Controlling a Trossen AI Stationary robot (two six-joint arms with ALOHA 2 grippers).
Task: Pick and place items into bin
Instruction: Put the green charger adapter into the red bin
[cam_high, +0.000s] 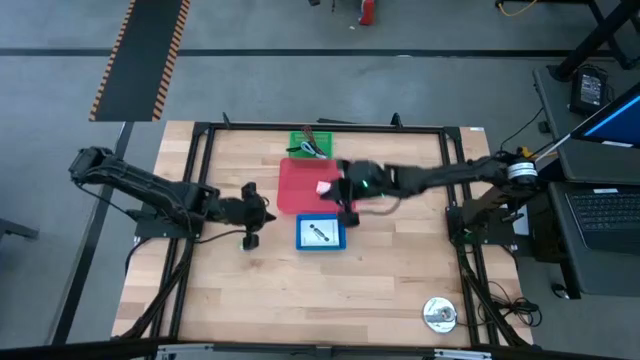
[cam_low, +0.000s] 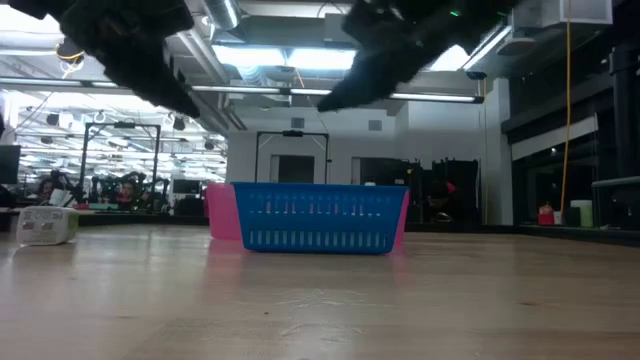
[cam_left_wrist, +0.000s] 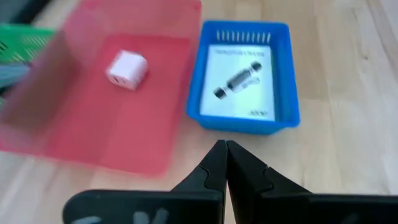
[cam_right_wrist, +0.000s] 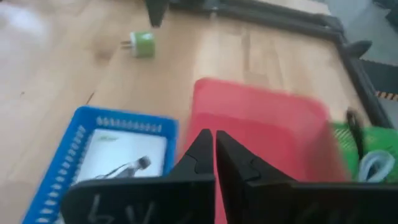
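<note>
A pink-white cube (cam_left_wrist: 127, 68) lies on the floor of the red bin (cam_high: 300, 190). The blue bin (cam_high: 320, 233) holds a white printed card (cam_left_wrist: 239, 81) with a small dark piece (cam_left_wrist: 239, 79) pictured on it. A tiny green piece (cam_right_wrist: 142, 43) rests on the bare table near my left gripper (cam_high: 256, 216). That gripper hovers left of both bins, shut and empty (cam_left_wrist: 225, 149). My right gripper (cam_high: 346, 207) hangs over the red bin's near right corner, also shut and empty (cam_right_wrist: 213, 140). The cord loop lies in the green bin.
A green bin (cam_high: 308, 145) with coiled cables stands at the red bin's far side. A round disc (cam_high: 438, 314) lies near the table's near right corner. A small white object (cam_low: 45, 225) shows at the table's edge in the low view. Bare wood spreads along the near side.
</note>
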